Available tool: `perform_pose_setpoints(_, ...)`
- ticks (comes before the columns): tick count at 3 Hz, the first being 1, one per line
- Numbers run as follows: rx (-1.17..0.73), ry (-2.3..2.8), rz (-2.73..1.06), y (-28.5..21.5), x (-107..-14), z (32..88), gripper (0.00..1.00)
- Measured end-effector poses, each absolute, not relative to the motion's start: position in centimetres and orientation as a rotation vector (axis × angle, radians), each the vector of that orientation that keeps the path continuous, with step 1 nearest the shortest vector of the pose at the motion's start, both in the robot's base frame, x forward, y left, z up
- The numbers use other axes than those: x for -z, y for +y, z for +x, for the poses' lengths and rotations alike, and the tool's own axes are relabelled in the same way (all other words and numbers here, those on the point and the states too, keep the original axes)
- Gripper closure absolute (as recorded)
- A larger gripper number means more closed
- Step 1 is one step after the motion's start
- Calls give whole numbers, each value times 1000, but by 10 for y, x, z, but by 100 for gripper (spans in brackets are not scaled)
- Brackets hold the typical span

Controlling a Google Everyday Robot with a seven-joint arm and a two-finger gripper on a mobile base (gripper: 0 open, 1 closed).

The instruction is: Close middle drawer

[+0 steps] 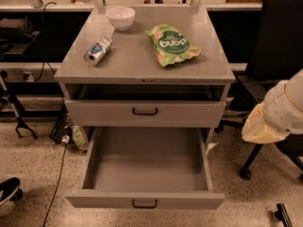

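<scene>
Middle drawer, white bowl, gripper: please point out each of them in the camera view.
middle drawer (147,171): camera view, on the bare floor of its open box.
white bowl (120,17): camera view, on its inner side.
gripper: not in view; only the arm (289,103) shows at the right edge, on its white shell.

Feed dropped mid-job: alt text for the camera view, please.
The middle drawer of a grey cabinet is pulled far out and empty, the drawer above it slightly open. On top lie a white bowl, a can on its side and a green snack bag. The gripper is out of view; only the arm shows at right.
</scene>
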State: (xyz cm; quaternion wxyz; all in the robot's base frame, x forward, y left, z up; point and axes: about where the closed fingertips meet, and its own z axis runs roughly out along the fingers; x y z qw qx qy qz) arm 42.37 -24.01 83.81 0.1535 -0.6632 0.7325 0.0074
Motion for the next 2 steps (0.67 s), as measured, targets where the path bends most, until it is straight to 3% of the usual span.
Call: perform_pose_setpoints(2,-197,2080,-1883,-235,-707,393,100)
